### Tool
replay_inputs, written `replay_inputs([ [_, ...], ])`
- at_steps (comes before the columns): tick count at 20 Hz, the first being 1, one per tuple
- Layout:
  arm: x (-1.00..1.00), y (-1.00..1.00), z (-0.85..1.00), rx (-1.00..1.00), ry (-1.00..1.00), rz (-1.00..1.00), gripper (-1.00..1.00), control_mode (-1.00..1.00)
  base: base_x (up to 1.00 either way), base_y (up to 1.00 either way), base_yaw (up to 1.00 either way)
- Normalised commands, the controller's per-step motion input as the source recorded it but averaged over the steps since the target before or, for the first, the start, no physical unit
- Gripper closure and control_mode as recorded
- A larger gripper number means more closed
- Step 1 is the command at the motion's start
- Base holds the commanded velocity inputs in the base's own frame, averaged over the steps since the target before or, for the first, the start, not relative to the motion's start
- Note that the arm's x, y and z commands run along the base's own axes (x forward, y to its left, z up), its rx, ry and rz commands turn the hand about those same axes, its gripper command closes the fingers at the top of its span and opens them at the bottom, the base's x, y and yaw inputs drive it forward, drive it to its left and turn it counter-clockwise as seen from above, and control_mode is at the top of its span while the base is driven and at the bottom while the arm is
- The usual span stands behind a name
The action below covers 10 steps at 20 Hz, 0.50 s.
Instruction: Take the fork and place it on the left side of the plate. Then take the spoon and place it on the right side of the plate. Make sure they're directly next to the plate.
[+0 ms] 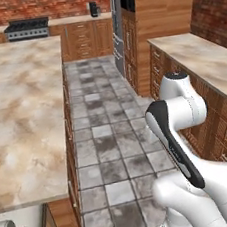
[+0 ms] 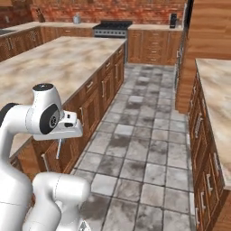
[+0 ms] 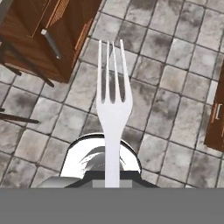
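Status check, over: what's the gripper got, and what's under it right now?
Gripper shut on the fork, prongs pointing away from the hand. Tiled floor below it, wooden cabinet off to one side. Nothing blocking.

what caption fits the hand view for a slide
Shut jaws hold the fork by its handle, prongs pointing away over the grey tiled floor.

Pale smooth plastic fork (image 3: 113,109), matt stone-tile floor (image 3: 175,109), wooden cabinets (image 3: 48,35).

A long marble-topped island (image 1: 19,112) ran along the left of a grey tiled floor (image 1: 106,136), with a second marble counter (image 1: 199,59) opposite. A black stove (image 1: 27,29) stood against the far brick wall (image 1: 37,6), beside wooden cabinets (image 1: 83,38).
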Motion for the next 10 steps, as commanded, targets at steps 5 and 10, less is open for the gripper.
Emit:
replay_inputs([
  [5, 0.0, 0.0, 0.0, 0.0, 0.0, 0.0, 1.0, 1.0, -1.0, 0.31, 0.02],
  [10, 0.0, 0.0, 0.0, 0.0, 0.0, 0.0, 1.0, 1.0, -1.0, 0.5, 0.0],
])
